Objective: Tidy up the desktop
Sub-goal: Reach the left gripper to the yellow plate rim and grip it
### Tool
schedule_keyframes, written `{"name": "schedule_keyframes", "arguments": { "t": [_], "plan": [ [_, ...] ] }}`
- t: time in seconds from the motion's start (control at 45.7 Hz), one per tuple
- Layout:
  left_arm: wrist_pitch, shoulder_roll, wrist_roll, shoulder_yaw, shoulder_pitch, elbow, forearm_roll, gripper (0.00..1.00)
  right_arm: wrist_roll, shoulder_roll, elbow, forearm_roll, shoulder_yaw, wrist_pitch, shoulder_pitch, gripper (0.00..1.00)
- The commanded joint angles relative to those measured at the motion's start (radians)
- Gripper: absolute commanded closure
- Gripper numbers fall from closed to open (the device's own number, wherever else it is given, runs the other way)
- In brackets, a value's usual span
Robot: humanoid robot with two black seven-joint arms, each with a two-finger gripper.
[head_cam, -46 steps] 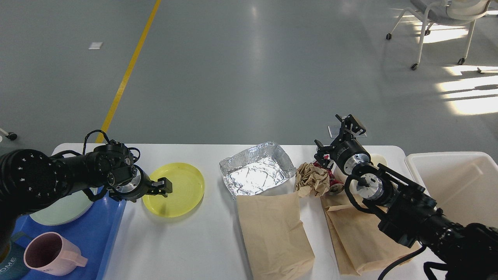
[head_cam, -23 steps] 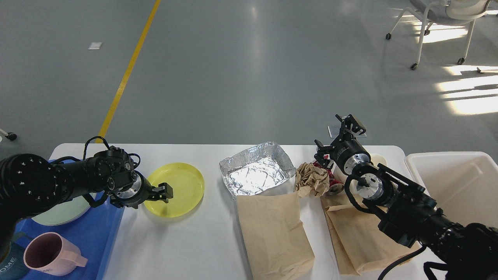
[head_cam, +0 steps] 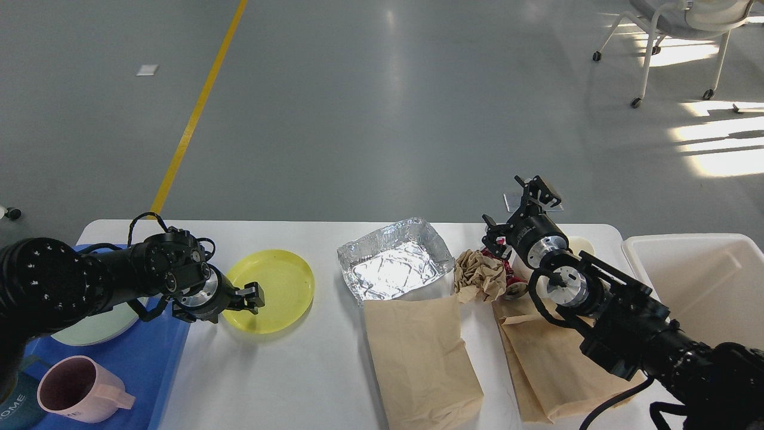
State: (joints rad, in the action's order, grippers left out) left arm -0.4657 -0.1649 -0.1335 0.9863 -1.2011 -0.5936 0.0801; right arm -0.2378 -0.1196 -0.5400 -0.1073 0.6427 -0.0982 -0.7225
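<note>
The white desktop [head_cam: 286,382] carries a yellow plate [head_cam: 277,286], a foil tray [head_cam: 391,266], a crumpled brown paper ball [head_cam: 477,275], a crushed red can [head_cam: 508,276] and two flat brown paper bags [head_cam: 421,358] [head_cam: 546,364]. My left gripper [head_cam: 252,297] reaches low over the plate's left rim; its fingers look slightly apart and hold nothing. My right gripper [head_cam: 536,190] points up above the table's far edge, behind the can and paper ball, open and empty.
A blue tray [head_cam: 143,364] at the left edge holds a pale green plate [head_cam: 89,325], a pink mug [head_cam: 74,391] and a teal cup [head_cam: 12,409]. A white plastic bin [head_cam: 704,286] stands at the right. A small white item [head_cam: 582,245] lies behind my right arm.
My left gripper has shifted slightly down and toward me over the plate's left rim. The plate and the right arm have not moved.
</note>
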Motion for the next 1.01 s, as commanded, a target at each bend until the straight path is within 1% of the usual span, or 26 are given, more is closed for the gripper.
{"name": "schedule_keyframes", "arguments": {
  "t": [0.0,0.35,0.504,0.613,0.745,0.81,0.92,0.985],
  "plan": [
    [-0.001,0.001,0.0,0.0,0.005,0.0,0.0,0.28,0.0,0.0,0.0,0.0,0.0,0.0,0.0,0.0],
    [-0.001,0.004,0.0,0.0,0.012,0.0,0.0,0.36,0.0,0.0,0.0,0.0,0.0,0.0,0.0,0.0],
    [-0.004,0.007,0.002,0.0,0.018,0.0,0.0,0.44,0.0,0.0,0.0,0.0,0.0,0.0,0.0,0.0],
    [-0.007,0.007,0.002,0.0,0.018,0.0,0.001,0.47,0.0,0.0,0.0,0.001,0.0,0.0,0.0,0.0],
    [-0.011,0.008,0.002,0.002,0.02,-0.003,0.001,0.56,0.0,0.0,0.0,0.0,0.0,0.0,0.0,0.0],
    [-0.017,0.008,0.0,0.002,0.021,-0.006,0.001,0.62,0.0,0.0,0.0,0.0,0.0,0.0,0.0,0.0],
    [-0.053,0.007,0.0,0.002,0.021,-0.008,0.001,0.75,0.0,0.0,0.0,0.0,0.0,0.0,0.0,0.0],
    [-0.077,0.005,0.002,0.002,0.021,-0.008,0.001,0.79,0.0,0.0,0.0,0.0,0.0,0.0,0.0,0.0]
  ]
}}
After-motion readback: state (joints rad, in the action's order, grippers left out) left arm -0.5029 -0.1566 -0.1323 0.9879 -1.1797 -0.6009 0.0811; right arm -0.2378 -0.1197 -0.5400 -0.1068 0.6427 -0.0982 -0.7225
